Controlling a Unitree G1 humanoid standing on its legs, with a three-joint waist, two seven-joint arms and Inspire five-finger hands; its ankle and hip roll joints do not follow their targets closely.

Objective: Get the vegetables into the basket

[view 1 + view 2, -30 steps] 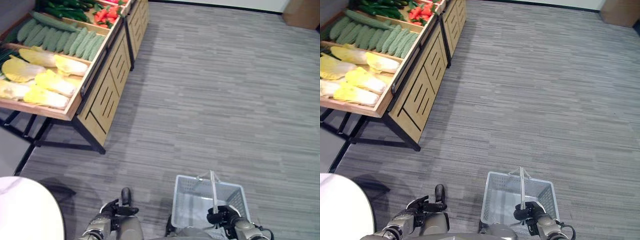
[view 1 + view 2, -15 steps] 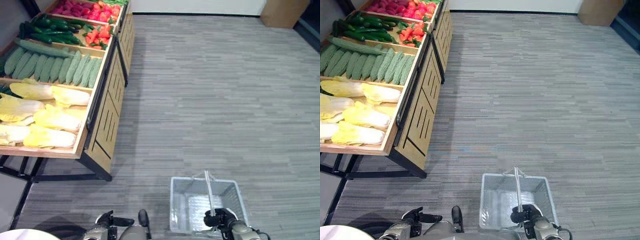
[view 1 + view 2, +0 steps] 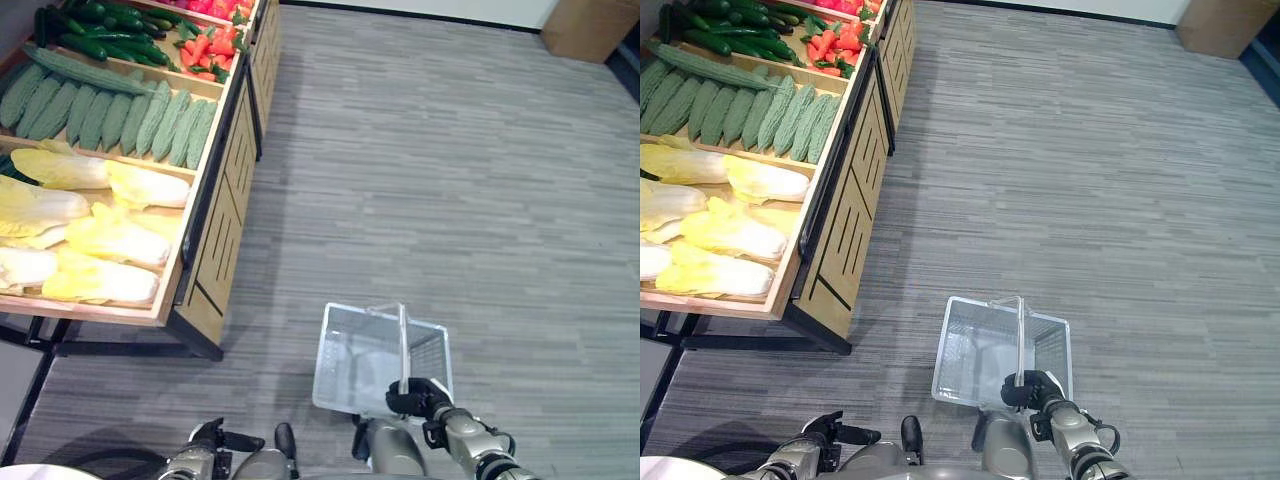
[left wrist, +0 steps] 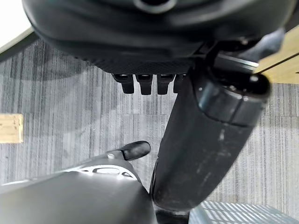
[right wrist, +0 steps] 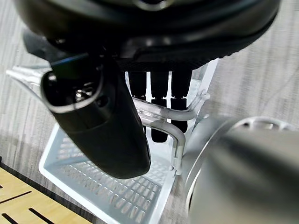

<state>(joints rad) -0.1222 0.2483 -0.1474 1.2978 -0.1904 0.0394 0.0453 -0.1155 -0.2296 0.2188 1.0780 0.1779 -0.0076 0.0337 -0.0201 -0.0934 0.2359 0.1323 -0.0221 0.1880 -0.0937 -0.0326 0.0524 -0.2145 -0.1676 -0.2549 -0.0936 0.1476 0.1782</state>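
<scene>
Nearest, the left hand point(image 3: 215, 440) hangs empty, fingers loosely straight. To its right, the right hand point(image 3: 418, 398) has its fingers point(image 5: 159, 126) curled round the two wire handles of one white plastic mesh basket point(image 3: 345, 360), which holds nothing. Far left, a wooden slatted produce shelf point(image 3: 215, 220) carries about seven pale yellow cabbages point(image 3: 110, 240), roughly nine bumpy green gourds point(image 3: 110, 110), then dark cucumbers point(image 3: 95, 30) and red peppers point(image 3: 205, 50).
</scene>
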